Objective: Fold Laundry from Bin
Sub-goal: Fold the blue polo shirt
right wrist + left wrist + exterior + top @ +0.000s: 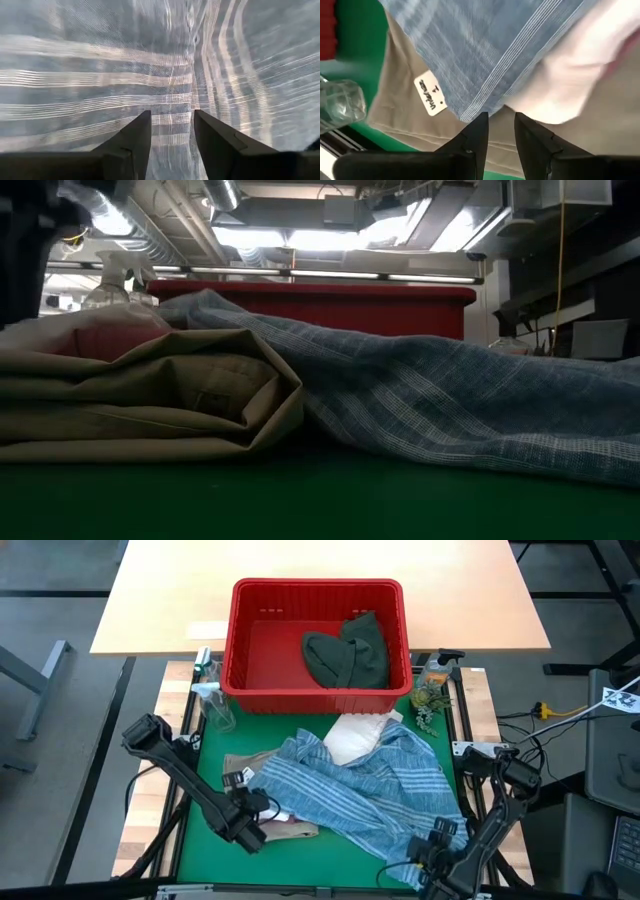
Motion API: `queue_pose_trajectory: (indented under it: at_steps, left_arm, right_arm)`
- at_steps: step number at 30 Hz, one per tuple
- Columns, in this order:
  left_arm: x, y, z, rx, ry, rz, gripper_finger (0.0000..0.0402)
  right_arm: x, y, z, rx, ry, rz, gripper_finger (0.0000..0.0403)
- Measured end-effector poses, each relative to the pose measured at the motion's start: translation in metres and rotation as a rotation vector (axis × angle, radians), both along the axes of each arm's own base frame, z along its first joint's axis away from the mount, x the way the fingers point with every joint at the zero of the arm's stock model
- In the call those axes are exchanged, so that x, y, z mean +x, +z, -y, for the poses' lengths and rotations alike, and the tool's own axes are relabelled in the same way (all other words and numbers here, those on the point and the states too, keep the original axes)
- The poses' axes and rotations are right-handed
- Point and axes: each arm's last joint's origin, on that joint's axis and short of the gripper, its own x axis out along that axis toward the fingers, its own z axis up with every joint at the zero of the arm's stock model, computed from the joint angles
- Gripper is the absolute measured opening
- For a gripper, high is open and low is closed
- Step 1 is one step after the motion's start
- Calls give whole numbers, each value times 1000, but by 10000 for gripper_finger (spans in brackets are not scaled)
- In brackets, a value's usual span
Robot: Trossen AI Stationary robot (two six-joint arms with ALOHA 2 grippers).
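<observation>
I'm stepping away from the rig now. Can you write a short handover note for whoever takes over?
Left tool: open, over the tan garment at the striped shirt's edge, holding nothing.
Right tool: open, low over the striped shirt, near side.
Bin: dark green garment inside.
Small white cloth: on the mat, between bin and shirt.
Done: three pieces out.
Left: folding the striped shirt; green garment.

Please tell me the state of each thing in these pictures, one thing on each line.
Bin: upright, holding the dark green garment.
Striped shirt: spread crumpled on the green mat, over the tan garment.
White cloth: partly under the shirt.
Left gripper: open, at the tan garment.
Right gripper: open, at the shirt.
</observation>
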Motion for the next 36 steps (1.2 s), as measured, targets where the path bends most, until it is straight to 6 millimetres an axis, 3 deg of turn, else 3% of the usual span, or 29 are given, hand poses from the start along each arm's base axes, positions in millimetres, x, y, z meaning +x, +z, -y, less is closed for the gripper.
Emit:
queue_pose_trajectory:
  at_steps: [6, 10, 22, 30, 36]
  left_arm:
    - [12, 29, 9, -38, -9, 107, 89]
    - [19, 32, 11, -13, -18, 212, 89]
    - [29, 20, 9, 52, -54, 348, 89]
    - [20, -14, -5, 55, -15, 244, 89]
    - [8, -31, -10, 15, -6, 128, 89]
  right_arm:
    - [11, 31, -12, 34, 22, 125, 150]
    - [19, 34, -20, 82, 44, 233, 150]
    - [18, -3, -22, 189, 64, 249, 150]
    - [13, -33, -20, 331, 48, 199, 150]
    - [7, -37, -23, 405, 73, 138, 150]
